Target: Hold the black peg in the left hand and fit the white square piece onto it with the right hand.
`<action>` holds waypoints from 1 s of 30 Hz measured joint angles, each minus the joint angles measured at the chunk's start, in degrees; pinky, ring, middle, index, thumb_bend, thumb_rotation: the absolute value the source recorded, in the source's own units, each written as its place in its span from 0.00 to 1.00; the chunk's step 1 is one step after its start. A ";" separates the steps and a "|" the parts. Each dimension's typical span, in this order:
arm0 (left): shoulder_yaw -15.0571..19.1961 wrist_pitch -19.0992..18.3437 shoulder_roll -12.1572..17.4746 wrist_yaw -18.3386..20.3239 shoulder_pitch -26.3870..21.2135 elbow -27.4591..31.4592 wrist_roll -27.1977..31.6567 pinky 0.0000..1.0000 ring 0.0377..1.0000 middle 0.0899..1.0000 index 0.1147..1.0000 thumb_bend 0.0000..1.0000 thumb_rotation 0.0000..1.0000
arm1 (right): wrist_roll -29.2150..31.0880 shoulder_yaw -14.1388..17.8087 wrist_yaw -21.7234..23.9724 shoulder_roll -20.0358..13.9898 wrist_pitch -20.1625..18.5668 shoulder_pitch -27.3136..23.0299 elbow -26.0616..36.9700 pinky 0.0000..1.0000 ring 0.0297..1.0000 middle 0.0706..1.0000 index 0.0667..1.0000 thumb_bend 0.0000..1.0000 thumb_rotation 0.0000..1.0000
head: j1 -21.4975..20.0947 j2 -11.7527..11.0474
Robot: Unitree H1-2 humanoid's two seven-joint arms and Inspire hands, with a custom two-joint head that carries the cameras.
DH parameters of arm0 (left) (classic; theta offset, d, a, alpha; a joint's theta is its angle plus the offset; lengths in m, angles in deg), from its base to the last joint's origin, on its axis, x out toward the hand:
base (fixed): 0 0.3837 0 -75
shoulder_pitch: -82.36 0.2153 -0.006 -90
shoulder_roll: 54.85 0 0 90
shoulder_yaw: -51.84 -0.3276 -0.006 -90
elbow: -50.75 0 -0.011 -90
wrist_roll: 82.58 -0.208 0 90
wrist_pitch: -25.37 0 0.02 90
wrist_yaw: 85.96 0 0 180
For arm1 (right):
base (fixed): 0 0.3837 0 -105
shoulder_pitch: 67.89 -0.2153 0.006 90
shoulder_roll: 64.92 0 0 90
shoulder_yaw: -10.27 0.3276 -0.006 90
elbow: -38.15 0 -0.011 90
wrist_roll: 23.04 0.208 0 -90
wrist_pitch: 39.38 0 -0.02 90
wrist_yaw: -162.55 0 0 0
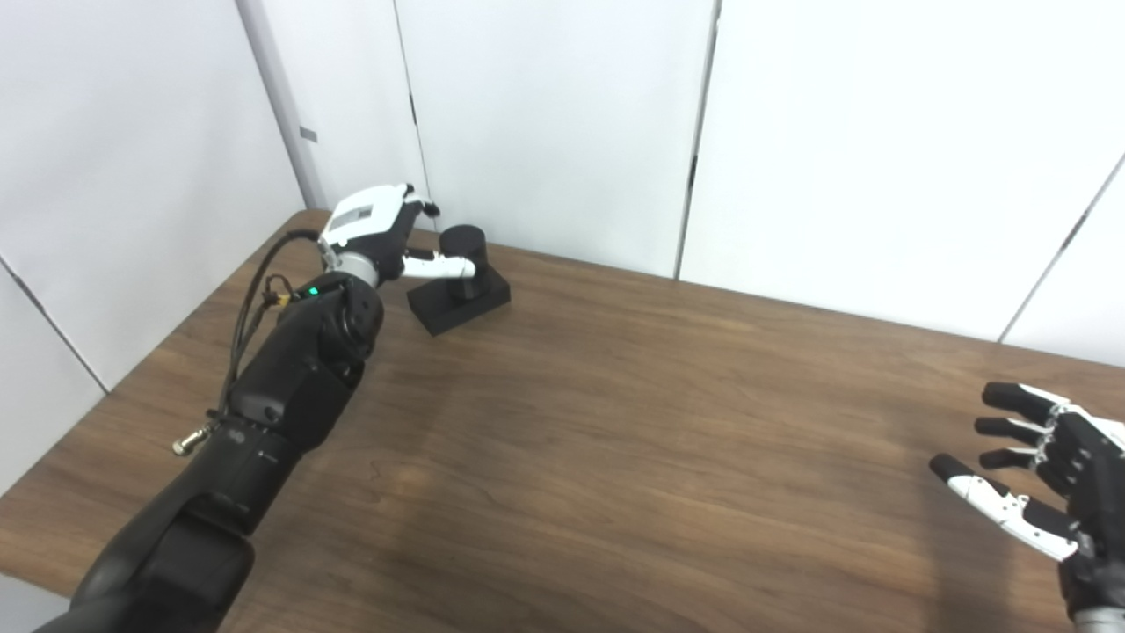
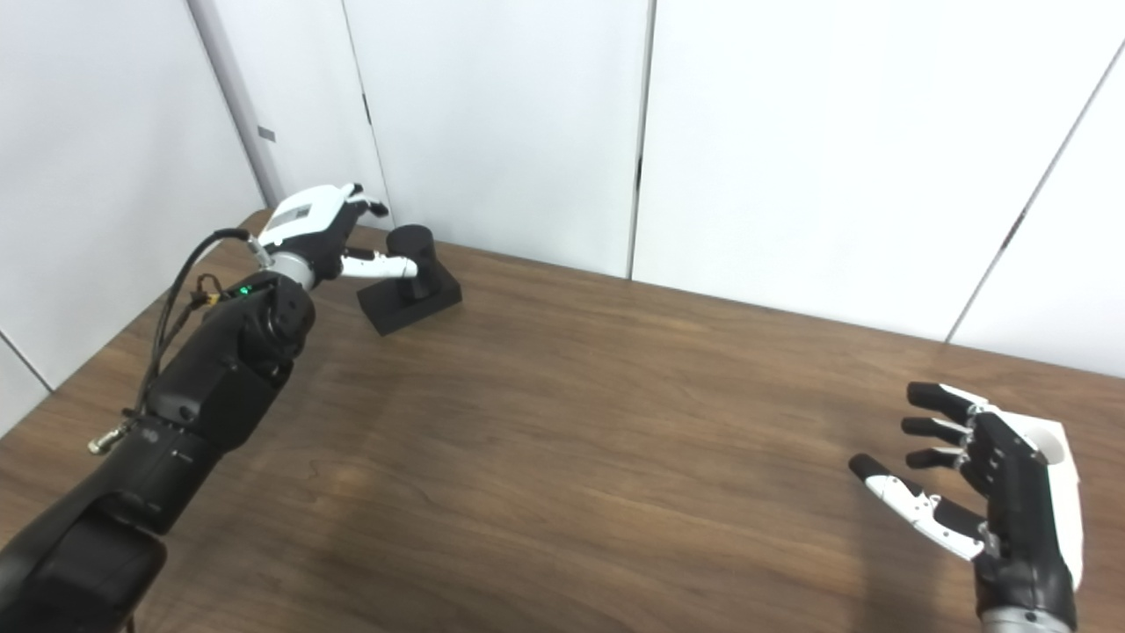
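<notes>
The black peg (image 1: 463,255) is a short upright cylinder on a square black base (image 1: 459,302), standing on the table at the far left. My left hand (image 1: 373,230) reaches to it from the left. Its thumb (image 1: 437,265) lies against the near side of the cylinder, and its fingers (image 1: 420,206) are spread just left of the peg's top, not closed around it. My right hand (image 2: 984,479) hovers open and empty over the table at the near right. The white square piece is partly in view behind my right hand.
The brown wooden table (image 1: 615,422) runs up to white wall panels (image 1: 791,132) at the back. The peg stands close to the table's back left corner (image 1: 303,215). My left arm (image 1: 281,387) lies along the table's left side.
</notes>
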 measured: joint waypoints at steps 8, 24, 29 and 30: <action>-0.82 -1.07 0.00 -0.07 0.01 -3.11 -0.02 0.85 1.00 1.00 0.84 1.00 0.63 | 0.04 0.18 0.00 0.01 -0.10 0.00 0.01 0.51 0.64 0.70 0.65 0.55 0.00 | -0.09 0.18; -3.18 -0.99 0.03 -0.53 0.00 -7.31 -0.02 0.86 1.00 1.00 0.85 1.00 0.61 | -0.43 0.26 -0.15 0.28 -1.03 0.02 0.31 0.49 0.63 0.70 0.64 0.54 0.00 | -0.53 0.79; -3.18 -0.99 -0.02 -0.54 0.00 -8.09 0.25 0.87 1.00 1.00 0.85 1.00 0.61 | -0.27 0.27 -0.14 0.31 -1.02 0.02 0.33 0.51 0.64 0.69 0.64 0.54 0.00 | -0.79 0.88; -3.18 -0.99 -0.08 -0.54 0.00 -8.35 0.32 0.87 1.00 1.00 0.85 1.00 0.61 | -0.28 0.27 -0.16 0.31 -1.01 0.02 0.33 0.50 0.64 0.69 0.63 0.55 0.00 | -0.79 0.88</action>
